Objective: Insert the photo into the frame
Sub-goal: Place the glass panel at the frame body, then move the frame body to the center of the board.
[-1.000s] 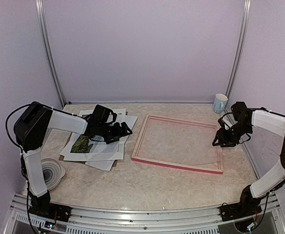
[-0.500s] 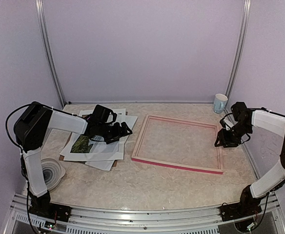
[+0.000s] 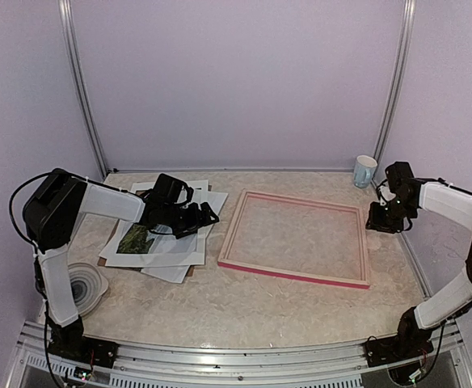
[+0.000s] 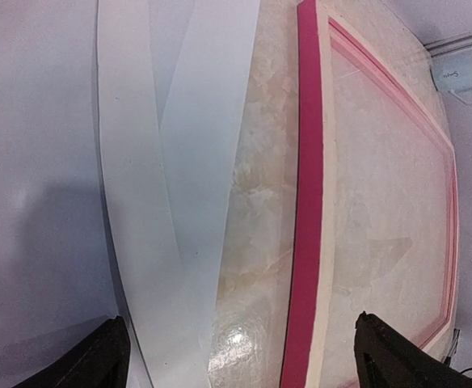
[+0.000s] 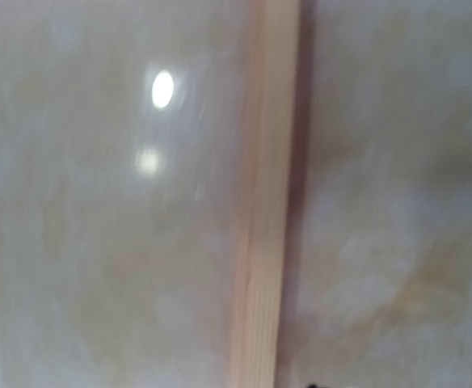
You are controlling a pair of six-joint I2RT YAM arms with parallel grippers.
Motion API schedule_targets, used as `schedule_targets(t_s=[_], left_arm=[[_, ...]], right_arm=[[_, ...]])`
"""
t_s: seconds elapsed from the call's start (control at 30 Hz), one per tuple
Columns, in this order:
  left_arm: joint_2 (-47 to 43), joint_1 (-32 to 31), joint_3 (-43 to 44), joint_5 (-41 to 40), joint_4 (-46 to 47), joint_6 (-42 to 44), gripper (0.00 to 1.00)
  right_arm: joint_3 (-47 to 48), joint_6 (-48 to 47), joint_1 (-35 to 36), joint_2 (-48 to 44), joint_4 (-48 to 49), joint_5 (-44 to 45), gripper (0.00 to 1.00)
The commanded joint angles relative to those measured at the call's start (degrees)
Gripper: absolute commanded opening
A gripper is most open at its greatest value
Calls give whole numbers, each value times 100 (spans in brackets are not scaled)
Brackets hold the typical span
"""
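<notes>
**A:** Where's the photo [image 3: 136,239] from the left claw [image 3: 207,215]?

**B:** Behind it. The claw's fingers point towards the frame [image 3: 292,276], and the photo lies back along its own forearm, a little to the near side, on top of the white sheets [image 3: 171,252]. The wrist camera looks forward, so it doesn't catch the photo at all, only paper and the frame's pink rail.

**A:** Is the claw holding anything?

**B:** No. Its fingers are spread wide with nothing between them, hanging over the edge of the sheets.

**A:** How does the photo lie?

**B:** Slanted, I'd say, with its long side running from near-left up to far-right, roughly across that forearm. The frame's short side runs front to back, pale wood up, just ahead of the fingertips.

**A:** And the right claw [image 3: 379,221]?

**B:** It's out at the frame's far right corner, beside the rail, with the whole frame between it and the photo. I can't tell how its fingers stand, because its own camera shows only a blur of wood and tabletop. The left arm is clearly the nearer one.

**A:** So what would it need to do?

**B:** My guess is draw back and come down on a photo edge. The print lies flat on paper, so getting a finger under it looks awkward. There's a strip of bare table between sheets and frame, and more in front. The cup [image 3: 365,170] stands well off in the far corner.
</notes>
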Motion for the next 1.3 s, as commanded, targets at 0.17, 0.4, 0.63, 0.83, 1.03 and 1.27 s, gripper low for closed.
schedule_targets(t_s=[0.17,0.4,0.63,0.83,1.03,1.27], left_arm=[[-111,-52,172,-90,-86,108,95],[-152,-74,157,-72,-66,95,95],[-142,-105,174,-181,-125,159,95],[-78,-105,219,-223,-167,193,95],[-39,-105,243,-224,-182,205,95],[-47,-105,248,-213,-195,198,95]], right_arm=[[457,584,-2,818,1272,920,35],[1113,718,-3,2068,1703,980,36],[1583,775,-3,2783,1916,1077,32],[1785,707,-15,3191,1942,1029,27],[1684,678,-19,3238,2035,1041,24],[1632,616,-92,3128,2093,732,23]])
